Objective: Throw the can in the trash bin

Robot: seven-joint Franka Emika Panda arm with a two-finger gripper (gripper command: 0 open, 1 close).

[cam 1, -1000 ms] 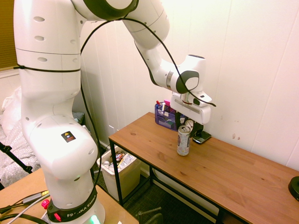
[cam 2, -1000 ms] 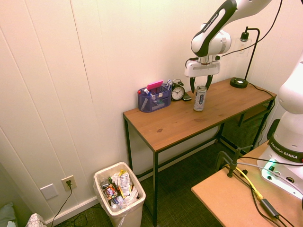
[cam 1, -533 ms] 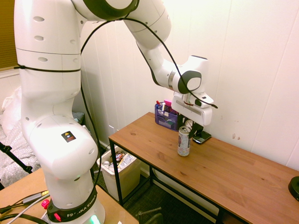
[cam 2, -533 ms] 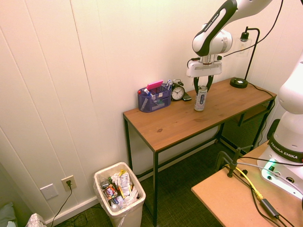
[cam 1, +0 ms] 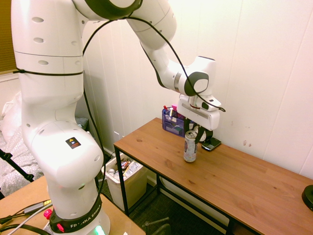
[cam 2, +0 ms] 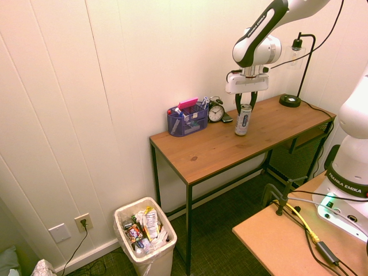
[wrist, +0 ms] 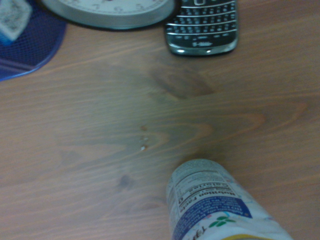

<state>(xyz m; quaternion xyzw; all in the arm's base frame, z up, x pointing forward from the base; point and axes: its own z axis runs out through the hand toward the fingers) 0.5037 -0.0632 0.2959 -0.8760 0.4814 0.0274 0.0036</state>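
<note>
Gripper point(cam 2: 245, 110), white-bodied with two black fingers, observed at upper right of the second exterior view: I have it closed on the upper part of the tall silver-white metal can point(cam 2: 242, 123). I find the can upright at the brown wooden desktop point(cam 2: 201, 149); whether its base bears on the wood I cannot tell. Behind it I note a round black alarm clock point(cam 2: 215, 112), a black keyboard phone point(wrist: 201, 27) and a blue-purple mesh organiser point(cam 2: 187, 122). At lower centre-left stands the cream-white plastic trash bin point(cam 2: 158, 261), below the desktop, holding colourful wrappers point(cam 2: 135, 233).
</note>
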